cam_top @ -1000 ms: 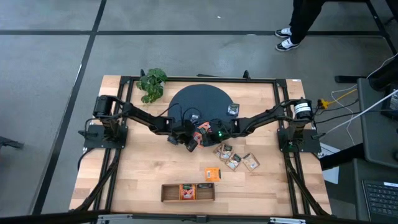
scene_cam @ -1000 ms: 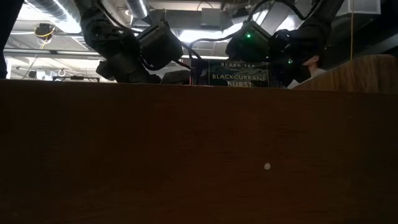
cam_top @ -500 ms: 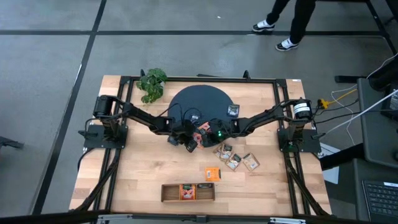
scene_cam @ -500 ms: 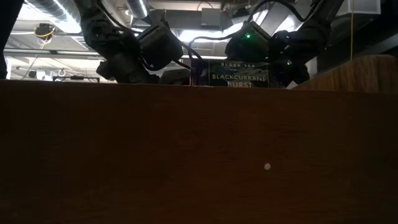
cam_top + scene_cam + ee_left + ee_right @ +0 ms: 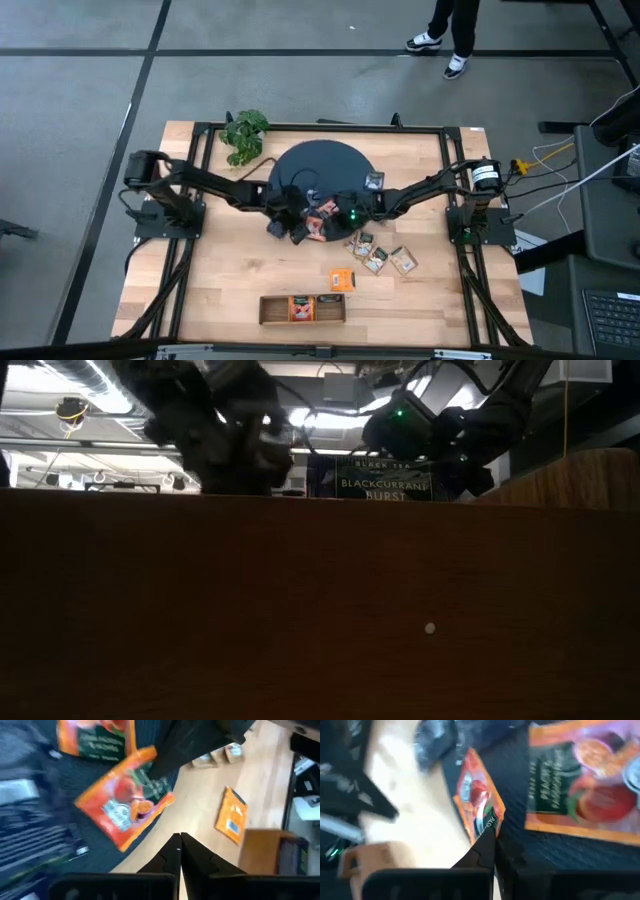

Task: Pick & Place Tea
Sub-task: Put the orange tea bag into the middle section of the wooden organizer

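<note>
A red-orange tea sachet [image 5: 479,805] sits at the near edge of the dark round mat [image 5: 320,165], and my right gripper [image 5: 492,837] is shut on it. The same sachet [image 5: 125,802] shows tilted in the left wrist view. My left gripper [image 5: 180,842] is shut on nothing, just left of that sachet and above the table. Another red-orange sachet [image 5: 585,780] lies flat on the mat. One dark sachet [image 5: 375,180] lies on the mat's right edge. My right gripper pinches the red-orange sachet by one edge near a corner [image 5: 487,826] between its two fingers. The fingers slant down from the table's right side. The sachet stands tilted up from the fingertips over the mat's near edge; whether it touches the mat I cannot tell.
Several sachets [image 5: 375,255] lie loose on the wood right of centre, with an orange one [image 5: 343,278] nearer the front. The long wooden tray [image 5: 302,308] holds orange sachets at the near edge. A leafy plant [image 5: 244,132] stands at the far left. A person walks beyond the table.
My left gripper has risen and drawn back a little toward the table's left edge, away from the red-orange sachet. My right arm has stayed in place.
</note>
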